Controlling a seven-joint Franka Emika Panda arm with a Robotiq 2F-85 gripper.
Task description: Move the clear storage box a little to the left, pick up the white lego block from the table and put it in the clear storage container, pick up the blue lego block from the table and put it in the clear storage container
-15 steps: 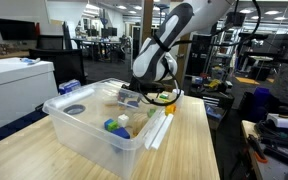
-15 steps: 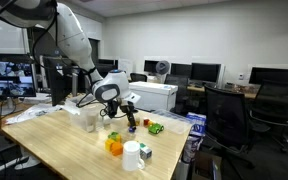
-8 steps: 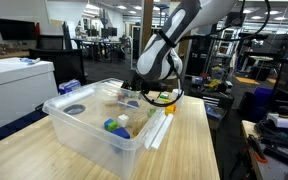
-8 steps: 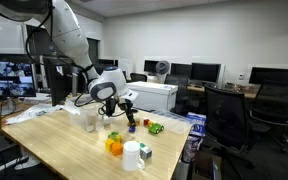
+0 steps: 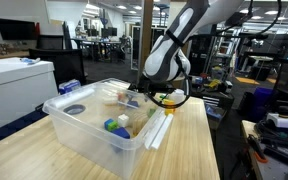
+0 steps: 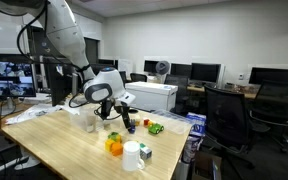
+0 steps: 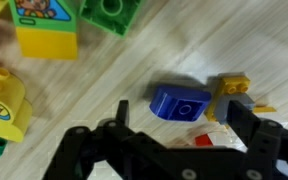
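The clear storage box (image 5: 94, 125) stands on the wooden table near the camera; blue, white and green pieces (image 5: 116, 125) lie inside it. It also shows in an exterior view (image 6: 89, 120). My gripper (image 5: 134, 100) is low over the table behind the box, among loose blocks, and shows in both exterior views (image 6: 127, 122). In the wrist view the gripper (image 7: 177, 118) is open, with its two fingers on either side of a blue lego block (image 7: 181, 102) that lies on the table. The fingers do not touch it.
Around the blue block lie a small yellow block (image 7: 234, 87), a yellow picture block (image 7: 44, 30), a green block (image 7: 109, 12) and a yellow rounded piece (image 7: 4, 100). A white cup (image 6: 132, 155) and orange-yellow blocks (image 6: 114, 145) stand near the table edge.
The arm has shifted slightly and the gripper has moved a little sideways over the table among the blocks. The box has not moved.
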